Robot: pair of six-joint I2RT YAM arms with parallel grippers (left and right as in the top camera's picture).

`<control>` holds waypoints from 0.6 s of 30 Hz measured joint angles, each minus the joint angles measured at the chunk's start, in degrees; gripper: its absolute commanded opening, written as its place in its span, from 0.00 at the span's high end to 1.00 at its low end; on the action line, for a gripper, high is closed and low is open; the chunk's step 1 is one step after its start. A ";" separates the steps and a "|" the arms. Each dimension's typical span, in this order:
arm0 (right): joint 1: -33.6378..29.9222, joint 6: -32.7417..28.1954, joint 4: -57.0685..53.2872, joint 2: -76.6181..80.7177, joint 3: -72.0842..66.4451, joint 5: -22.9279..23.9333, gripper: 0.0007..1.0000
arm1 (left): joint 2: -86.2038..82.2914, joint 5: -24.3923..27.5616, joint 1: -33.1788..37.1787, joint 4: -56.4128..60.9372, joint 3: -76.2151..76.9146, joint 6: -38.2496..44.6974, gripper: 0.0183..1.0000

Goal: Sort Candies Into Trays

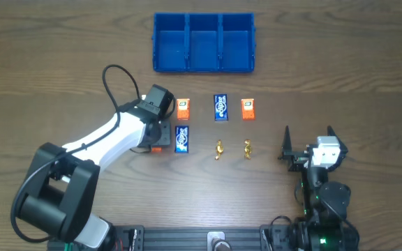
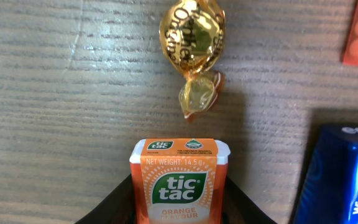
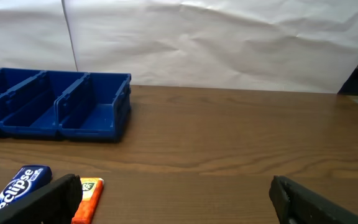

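Eight sweets are in play. The one that matters now is a small orange hard-plastic mint box with a white cap [image 2: 179, 183]. It sits between the left arm's jaws, which press on its two narrow sides and appear clamped on it, just beside a blue glossy gum pack [image 1: 182, 139]. Whether the box rests on the brown wooden tabletop [image 1: 61, 84] or hangs just above it I cannot tell. I judge the box light, stiff and rather slick: its walls should take a firm squeeze without denting, but smooth plastic can swivel, so a hold across the narrow sides near mid-height suits it best. Three gold twist-wrapped toffees [image 1: 219, 149] look crinkly and limp at the tails, so the round body is the place to pinch. A second blue pack [image 1: 220, 107] and two more orange boxes [image 1: 183, 108] lie in a row nearer the blue three-compartment plastic tray [image 1: 203, 66], which holds no sweets yet. The right arm's jaws stand wide apart near its base, well apart from the sweets.
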 measured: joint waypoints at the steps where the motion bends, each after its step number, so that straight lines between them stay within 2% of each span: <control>1: 0.00 0.00 0.00 0.00 0.00 0.00 0.00 | -0.02 -0.17 0.00 0.02 0.13 -0.28 0.69; 5: 0.00 0.00 -0.02 0.00 0.00 0.00 0.00 | -0.87 -2.34 0.00 -5.51 7.39 -0.90 0.69; 10: 0.00 0.00 0.02 0.04 0.00 0.00 0.00 | 0.17 -6.93 1.22 -16.17 36.41 -0.79 0.70; 13: 0.00 0.00 0.00 0.02 0.00 0.00 0.00 | 10.19 -7.87 4.02 -23.93 60.87 1.03 0.69; 18: 0.00 0.00 0.00 0.00 0.00 -0.02 0.00 | 29.90 -5.44 7.34 -31.06 84.02 3.67 0.67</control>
